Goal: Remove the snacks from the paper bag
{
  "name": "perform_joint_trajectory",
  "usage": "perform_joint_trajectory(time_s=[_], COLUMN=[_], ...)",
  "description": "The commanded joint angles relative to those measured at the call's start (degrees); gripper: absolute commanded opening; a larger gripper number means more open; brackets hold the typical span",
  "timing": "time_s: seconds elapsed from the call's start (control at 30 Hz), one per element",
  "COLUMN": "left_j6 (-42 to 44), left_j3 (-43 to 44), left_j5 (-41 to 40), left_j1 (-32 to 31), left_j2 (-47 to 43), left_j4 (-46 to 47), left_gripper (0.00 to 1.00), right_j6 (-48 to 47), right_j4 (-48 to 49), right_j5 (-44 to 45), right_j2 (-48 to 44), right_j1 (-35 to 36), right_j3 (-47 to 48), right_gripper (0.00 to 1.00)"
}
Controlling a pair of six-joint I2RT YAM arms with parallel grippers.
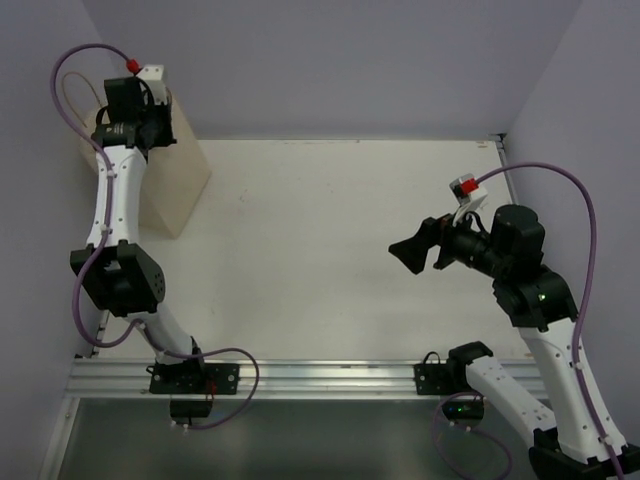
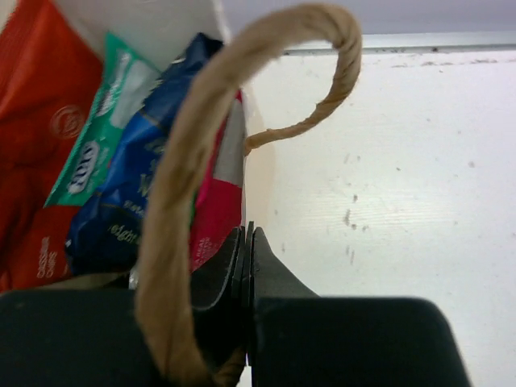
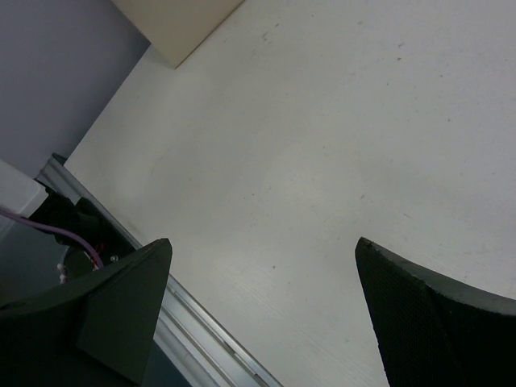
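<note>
- paper bag (image 1: 182,178) stands upright at the far-left corner of the table (image 1: 330,230), close against the left wall; its lower corner also shows at the top of the right wrist view (image 3: 173,24)
- left end effector (image 2: 245,242) is at the bag's mouth. Jaws are pressed together with only a hairline seam; the bag's wall edge runs down into that seam, so it reads as pinched on the rim
- in the top view that end effector (image 1: 135,110) and the wrist cover the bag opening, so no contents are visible from there
- twisted handle (image 2: 185,161) loops across the left wrist lens, blurred; its near end drops out of frame past the left finger
- snacks are all inside the bag, packed on edge and each only partly seen: orange-red pack (image 2: 32,145) cut off at the left border, green pack (image 2: 97,137), blue pack (image 2: 121,201), pink pack (image 2: 218,201) mostly behind the handle
- print on the packs is only partly readable; count can't be confirmed
- right end effector (image 3: 262,246) is spread wide and holds nothing, above bare table, well apart from the bag (image 1: 412,252)
</note>
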Motion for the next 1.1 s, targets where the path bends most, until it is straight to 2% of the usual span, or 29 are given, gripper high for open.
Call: perform_joint_trajectory(time_s=[0.0,0.23,0.4,0.6,0.77,0.8,0.83,0.9,0.93,1.0,1.07], left_j6=[1.3,-5.8,-12.0,-16.4,-18.8,-19.2,-19.4,-19.6,-19.6,-18.5,-16.6], left_j3=[0.1,-2.6,-4.2,-5.3,-8.2,-8.3,-8.3,-6.9,-6.0,-2.9,-1.6], left_j5=[2.2,1.1,-1.8,-5.0,-7.7,-7.2,-7.1,-4.2,-3.0,-1.0,2.3], left_j1=[-6.1,-23.3,-30.8,-47.0,-50.7,-51.0,-51.0,-51.6,-51.7,-51.9,-51.8], left_j2=[-2.4,-8.2,-11.8,-12.1,-13.1,-13.2,-13.2,-13.2,-13.3,-13.8,-15.6], left_j4=[-0.8,-1.2,-1.3,-3.3,-4.7,-4.8,-4.9,-5.3,-5.9,-7.3,-8.6], left_gripper=[0.00,0.00,0.00,0.00,0.00,0.04,0.27,0.56,0.78,1.00,1.00], right_j6=[-0.3,0.3,0.2,-0.6,-0.6,-0.6,-0.7,-1.1,-1.3,-1.6,-2.0], right_j4=[1.6,1.3,0.8,-0.8,-1.8,-1.9,-2.1,-2.5,-2.9,-3.3,-4.0], right_j5=[-0.6,0.3,1.8,3.7,4.5,4.6,4.7,5.3,5.4,5.7,5.9], right_j2=[-0.9,-1.8,-2.7,-3.2,-4.0,-4.0,-4.1,-4.1,-4.0,-4.0,-4.0], right_j1=[0.2,0.2,0.2,0.2,0.2,0.2,0.2,0.2,0.2,0.2,0.2], right_j3=[0.4,3.5,4.8,5.5,5.7,5.7,5.7,6.0,6.5,7.1,7.9], right_gripper=[0.99,0.99,0.99,0.99,0.99,0.99,0.99,0.99,0.99,0.99,0.99])
